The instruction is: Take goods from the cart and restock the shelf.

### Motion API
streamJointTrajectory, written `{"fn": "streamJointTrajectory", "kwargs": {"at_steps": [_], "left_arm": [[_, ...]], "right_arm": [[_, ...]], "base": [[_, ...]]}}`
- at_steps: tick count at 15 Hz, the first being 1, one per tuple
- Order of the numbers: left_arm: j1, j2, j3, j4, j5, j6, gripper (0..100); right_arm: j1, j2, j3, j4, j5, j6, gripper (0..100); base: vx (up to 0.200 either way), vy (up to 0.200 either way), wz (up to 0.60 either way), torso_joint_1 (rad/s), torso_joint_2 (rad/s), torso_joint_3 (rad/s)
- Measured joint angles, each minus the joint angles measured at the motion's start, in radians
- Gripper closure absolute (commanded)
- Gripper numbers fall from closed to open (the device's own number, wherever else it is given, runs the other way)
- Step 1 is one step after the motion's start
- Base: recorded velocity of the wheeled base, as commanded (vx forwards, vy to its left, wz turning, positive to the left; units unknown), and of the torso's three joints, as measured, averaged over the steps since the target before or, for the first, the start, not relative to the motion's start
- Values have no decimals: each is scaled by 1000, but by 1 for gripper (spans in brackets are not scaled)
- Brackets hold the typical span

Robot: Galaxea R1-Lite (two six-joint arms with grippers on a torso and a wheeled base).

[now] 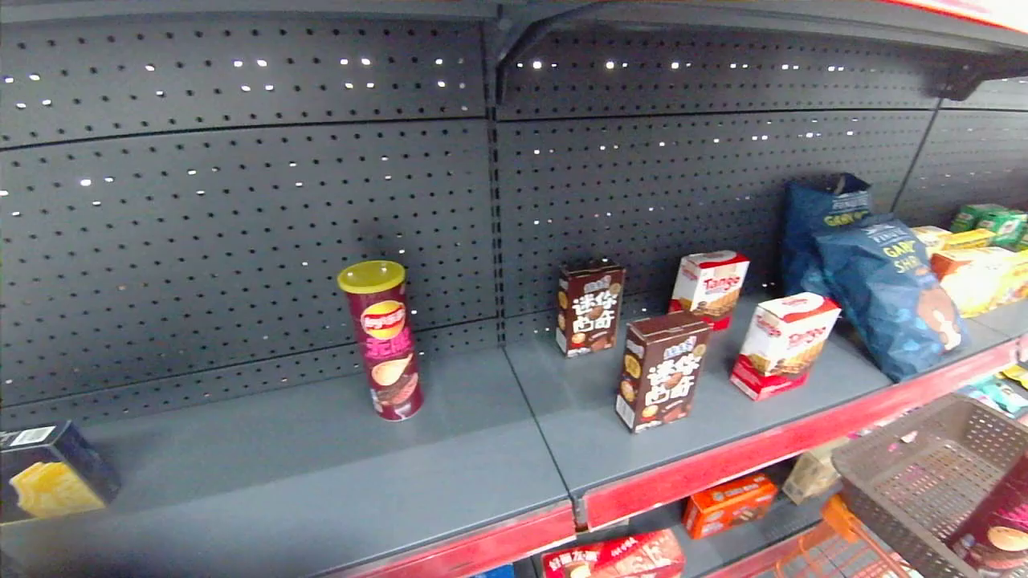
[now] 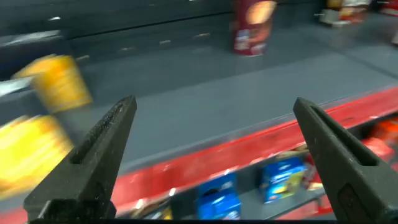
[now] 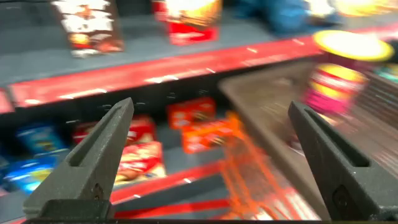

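The shelf (image 1: pixel 321 466) carries its goods upright with faces outward, as a shop wants them. A lone chip can (image 1: pixel 381 341) stands left of centre in the head view with bare board around it, which looks like the gap to fill. To its right the brown boxes (image 1: pixel 660 371) and white-and-red boxes (image 1: pixel 783 345) stand in pairs, one behind the other. The blue bags (image 1: pixel 887 293) lean on the back panel at right, too soft to stand alone. A black-and-yellow box (image 1: pixel 48 478) sits at the lower left edge. The brown cart basket (image 1: pixel 891 445) at the lower right holds a second can (image 3: pixel 345 71), maroon with a yellow lid, likely the next thing to take. The right gripper (image 3: pixel 210 104) hangs near that basket with jaws apart and nothing between them. The left gripper (image 2: pixel 212 102) faces the shelf front, also spread and bare.
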Motion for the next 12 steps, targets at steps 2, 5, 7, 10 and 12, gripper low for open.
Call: {"fn": "streamJointTrajectory", "kwargs": {"at_steps": [2, 5, 7, 10, 12], "left_arm": [[0, 0, 0, 0, 0, 0, 0], [0, 0, 0, 0, 0, 0, 0], [0, 0, 0, 0, 0, 0, 0], [0, 0, 0, 0, 0, 0, 0], [0, 0, 0, 0, 0, 0, 0]], "right_arm": [[0, 0, 0, 0, 5, -3, 0], [0, 0, 0, 0, 5, -2, 0], [0, 0, 0, 0, 5, -1, 0], [0, 0, 0, 0, 5, 0, 0], [0, 0, 0, 0, 4, 1, 0]], "base": [[0, 0, -600, 0, 0, -2], [0, 0, -600, -1, 1, -1], [0, 0, -600, 2, 5, 5], [0, 0, -200, 1, 1, 2], [0, 0, 0, 0, 0, 0]]}}
